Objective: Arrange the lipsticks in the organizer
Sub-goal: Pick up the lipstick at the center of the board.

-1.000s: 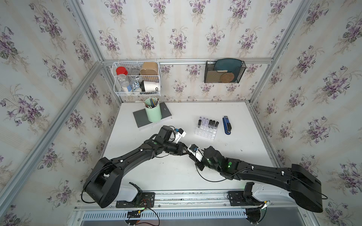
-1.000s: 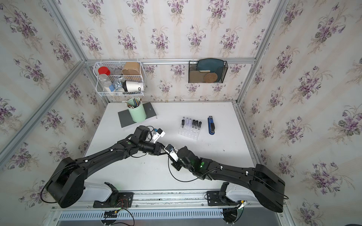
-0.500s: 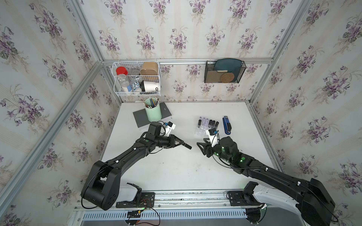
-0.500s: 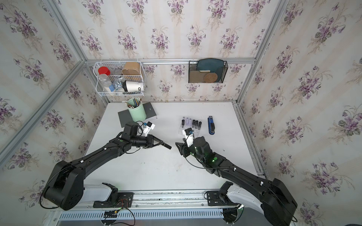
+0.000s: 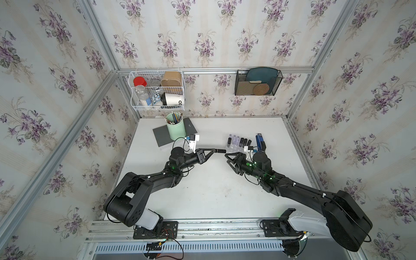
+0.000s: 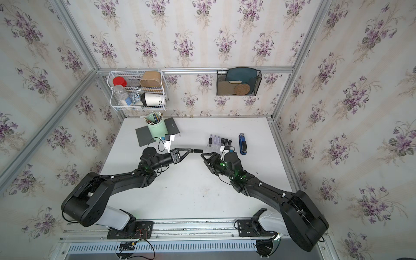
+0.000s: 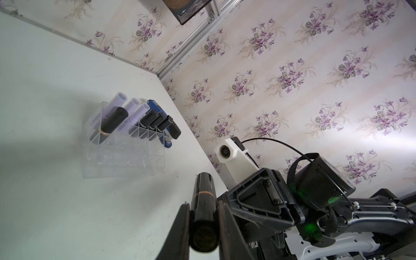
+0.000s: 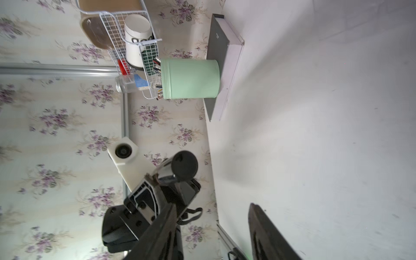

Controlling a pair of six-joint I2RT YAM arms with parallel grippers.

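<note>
My left gripper (image 5: 215, 150) (image 7: 203, 203) is shut on a glossy black lipstick (image 5: 221, 150) (image 7: 203, 198), held level above the table with its free end toward the right arm. The right gripper (image 5: 230, 161) (image 8: 212, 206) stands open just beyond that end, nothing between its fingers; the lipstick's round cap (image 8: 184, 166) shows ahead of it. The clear organizer (image 5: 234, 149) (image 7: 126, 163) sits just behind both grippers, with three lilac lipsticks (image 5: 235, 140) (image 7: 131, 105) and several black ones (image 5: 245, 141) (image 7: 149, 118) upright in its cells. Both top views show this, with the held lipstick (image 6: 197, 150).
A blue stapler (image 5: 260, 141) lies right of the organizer, close to my right wrist. A mint-green pen cup (image 5: 176, 130) stands on a grey pad (image 5: 161, 137) at the back left. A white wire basket (image 5: 157, 90) and a black mesh holder (image 5: 257, 82) hang on the back wall.
A second ago both grippers met on the lipstick nearer the front. The right one has opened and let go; the left has kept the lipstick and carried it back toward the organizer.
</note>
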